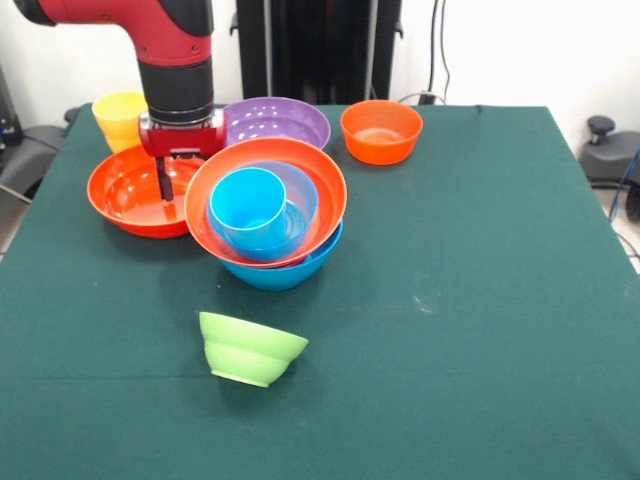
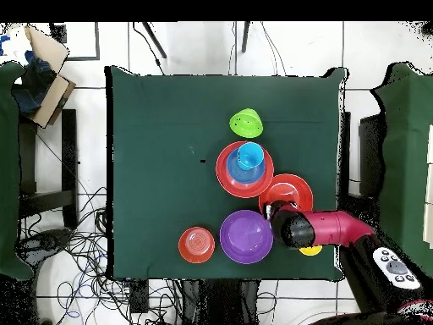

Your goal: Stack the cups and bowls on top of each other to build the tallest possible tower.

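The tower stands mid-table: a large blue bowl (image 1: 283,272) at the bottom, a large orange bowl (image 1: 325,205) in it, a medium blue bowl (image 1: 298,205) inside that, and the sky-blue cup (image 1: 247,205) on top, leaning. From above the tower (image 2: 230,173) shows the blue cup (image 2: 249,156). No magenta bowl shows. My gripper (image 1: 165,185) hangs over the second large orange bowl (image 1: 125,195), right beside the tower; from above the gripper (image 2: 275,210) is at that bowl's (image 2: 292,188) edge. The yellow cup (image 1: 118,118) stands behind the arm.
A large purple bowl (image 1: 280,120) (image 2: 246,236) and a small orange bowl (image 1: 381,130) (image 2: 196,244) stand at the robot's side of the table. A lime green ribbed bowl (image 1: 250,347) (image 2: 246,123) sits alone on the green cloth beyond the tower.
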Action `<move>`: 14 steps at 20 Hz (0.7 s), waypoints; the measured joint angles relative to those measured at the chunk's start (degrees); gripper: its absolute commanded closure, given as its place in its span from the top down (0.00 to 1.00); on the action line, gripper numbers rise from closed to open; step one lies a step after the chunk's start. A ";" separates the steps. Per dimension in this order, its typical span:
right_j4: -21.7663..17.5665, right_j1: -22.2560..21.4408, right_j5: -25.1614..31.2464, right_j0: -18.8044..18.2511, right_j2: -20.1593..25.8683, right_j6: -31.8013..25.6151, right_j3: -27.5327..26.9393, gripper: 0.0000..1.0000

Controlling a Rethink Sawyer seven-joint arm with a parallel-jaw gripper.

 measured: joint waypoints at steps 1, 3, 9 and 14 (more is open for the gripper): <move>0.01 0.00 0.00 -0.07 0.02 0.00 0.00 1.00; 0.01 -0.01 0.00 -0.19 0.02 0.00 0.00 1.00; 0.02 -0.12 0.00 -1.36 0.02 0.00 0.00 1.00; 0.31 -0.61 0.00 -2.38 0.18 0.00 0.16 1.00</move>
